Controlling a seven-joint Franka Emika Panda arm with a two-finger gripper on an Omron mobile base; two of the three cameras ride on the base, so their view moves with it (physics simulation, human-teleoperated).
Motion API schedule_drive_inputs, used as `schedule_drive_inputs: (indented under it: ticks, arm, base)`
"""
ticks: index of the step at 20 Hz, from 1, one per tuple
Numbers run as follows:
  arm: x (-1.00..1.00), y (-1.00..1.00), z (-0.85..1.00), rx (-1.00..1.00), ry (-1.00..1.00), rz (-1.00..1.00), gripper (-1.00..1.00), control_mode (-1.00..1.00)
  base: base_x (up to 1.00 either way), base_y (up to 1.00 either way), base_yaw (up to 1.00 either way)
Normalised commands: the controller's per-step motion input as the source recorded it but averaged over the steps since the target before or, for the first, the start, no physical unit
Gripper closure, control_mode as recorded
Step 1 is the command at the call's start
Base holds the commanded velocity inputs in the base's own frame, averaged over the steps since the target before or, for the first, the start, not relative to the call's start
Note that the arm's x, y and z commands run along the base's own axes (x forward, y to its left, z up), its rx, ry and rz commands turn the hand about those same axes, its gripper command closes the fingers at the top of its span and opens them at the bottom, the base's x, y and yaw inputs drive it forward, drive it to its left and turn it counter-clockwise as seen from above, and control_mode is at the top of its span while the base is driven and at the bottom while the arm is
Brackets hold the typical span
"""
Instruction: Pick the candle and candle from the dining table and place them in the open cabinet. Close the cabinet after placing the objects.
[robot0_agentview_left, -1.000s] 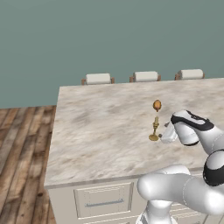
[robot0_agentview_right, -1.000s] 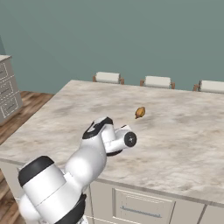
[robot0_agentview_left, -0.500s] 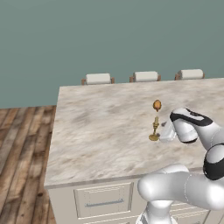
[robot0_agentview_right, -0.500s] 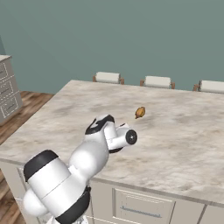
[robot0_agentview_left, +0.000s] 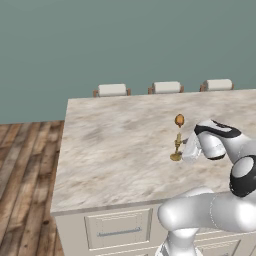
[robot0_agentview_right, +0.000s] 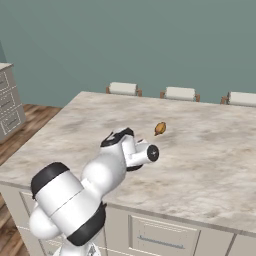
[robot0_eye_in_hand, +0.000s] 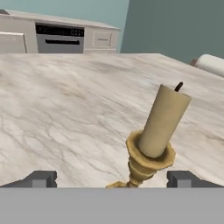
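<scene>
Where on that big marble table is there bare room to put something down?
The dining table is bare left of the tan candle up to the chairs. It is crowded around that candle, the brown oval thing and the open gripper.

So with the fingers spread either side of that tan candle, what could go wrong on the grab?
The candle stands on a slim brass holder; the open gripper sits level with the holder's stem, and the candle lies off-centre toward one fingertip. That finger may touch first and tip it onto the dining table.
</scene>
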Motion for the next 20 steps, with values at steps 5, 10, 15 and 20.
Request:
schedule_drive_inputs:
  ticks: [5, 10, 15, 20]
  arm:
    - [0.03, 0.09, 0.00, 0.00, 0.00, 0.04, -1.00, -1.00]
    - [0.03, 0.07, -0.02, 0.00, 0.01, 0.02, -1.00, -1.00]
    - [0.00, 0.00, -0.13, 0.02, 0.01, 0.00, -1.00, -1.00]
    - [0.00, -0.07, -0.04, 0.02, 0.00, 0.00, -1.00, -1.00]
  base:
    - [0.00, 0.00, 0.00]
    - [0.00, 0.00, 0.00]
    - [0.00, 0.00, 0.00]
    - [0.00, 0.00, 0.00]
